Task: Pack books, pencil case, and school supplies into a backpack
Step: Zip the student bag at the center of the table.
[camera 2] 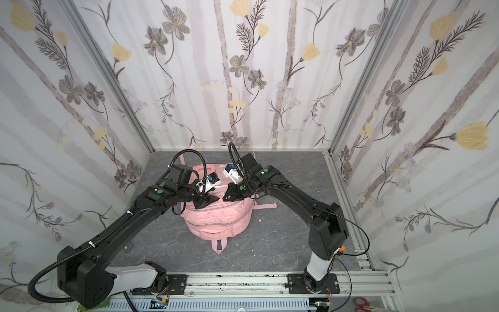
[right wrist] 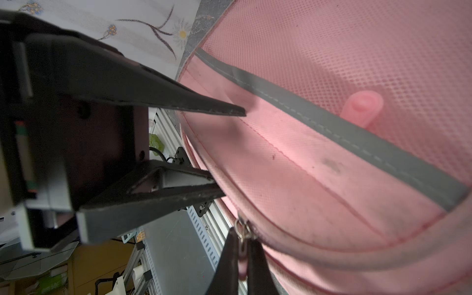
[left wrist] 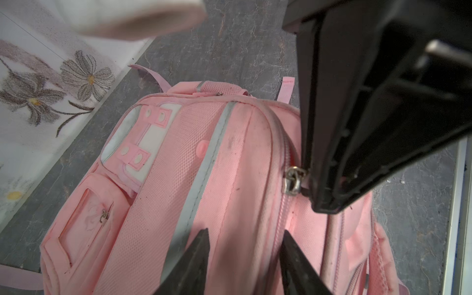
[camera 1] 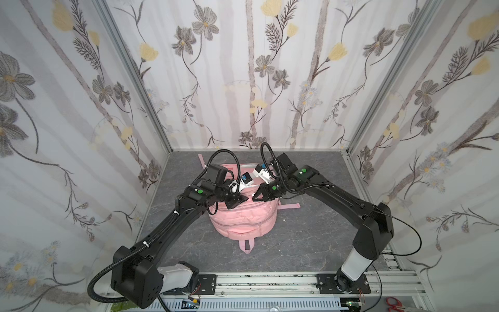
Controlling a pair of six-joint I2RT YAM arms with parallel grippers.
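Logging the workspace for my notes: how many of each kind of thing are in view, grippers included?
Backpack: 1
Grippers: 2, left gripper open, right gripper shut on the zipper pull
Scissors: 1
Total: 4

Open tabletop (camera 1: 310, 243) surrounds the centred backpack (camera 1: 243, 221).

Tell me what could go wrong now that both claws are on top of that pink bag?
1. The right gripper pinches only the small zipper pull; it may slip out under a tug.
2. The left gripper stands open over the backpack, not holding it, so the soft bag may drag across the table instead of the zipper moving.
3. The two grippers sit close together and could bump.
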